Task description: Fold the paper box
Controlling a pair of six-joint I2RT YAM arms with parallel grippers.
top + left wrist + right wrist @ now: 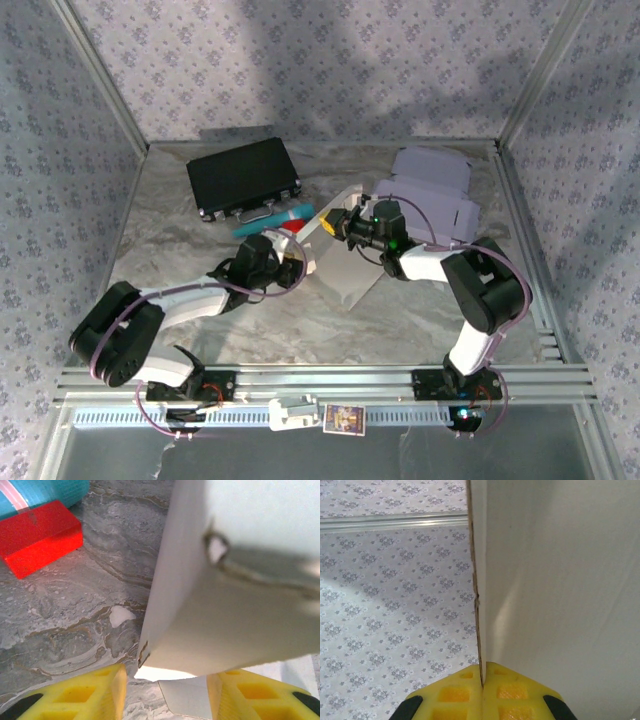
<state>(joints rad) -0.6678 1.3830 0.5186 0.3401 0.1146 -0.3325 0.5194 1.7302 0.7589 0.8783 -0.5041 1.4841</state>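
The white paper box (350, 275) lies partly folded in the middle of the table, one panel raised. My right gripper (335, 225) is at its upper edge. In the right wrist view its yellow fingers (515, 692) are shut on the thin edge of an upright panel of the paper box (560, 605). My left gripper (293, 262) is at the box's left side. In the left wrist view it (165, 680) stands open, with the lower corner of a raised paper box panel (235, 605) just beyond the gap, touching neither finger.
A black case (243, 177) lies at the back left. A teal cylinder (275, 217) and a red block (40, 537) lie just left of the box. A pale lavender box (430, 185) stands at the back right. Patterned walls enclose the table.
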